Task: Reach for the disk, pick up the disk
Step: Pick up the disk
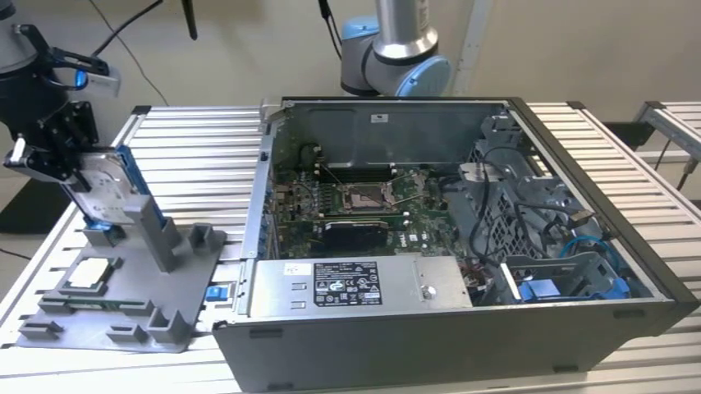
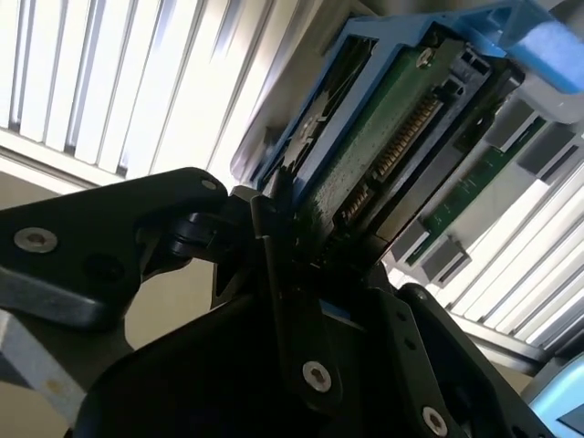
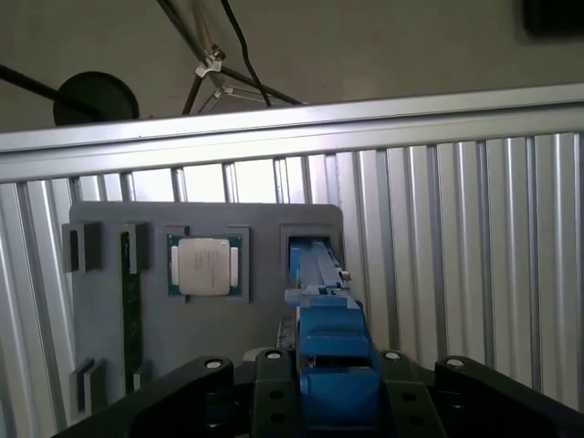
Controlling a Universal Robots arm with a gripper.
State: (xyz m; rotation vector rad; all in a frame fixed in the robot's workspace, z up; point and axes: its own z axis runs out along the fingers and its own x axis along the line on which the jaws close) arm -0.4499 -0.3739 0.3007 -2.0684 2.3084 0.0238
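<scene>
Hand (image 1: pixel 49 160) was at the exterior view's left, above the grey tray (image 1: pixel 121 304) on the slatted desk (image 1: pixel 197 148). Its fingers were clamped on the disk (image 1: pixel 101 185), one on each flat side at the upper end. The disk stood on edge, tilted slightly, with its lower end at the tray's upright slot; whether it was clear of the slot could not be told. Disk condition: silver-grey face, blue rails along its edges. The second wrist view showed its green circuit board (image 2: pixel 365 155) and a connector row. A square chip (image 1: pixel 88 273) lay in the tray near it. An open computer case (image 1: pixel 438 328) stood beside the tray.
</scene>
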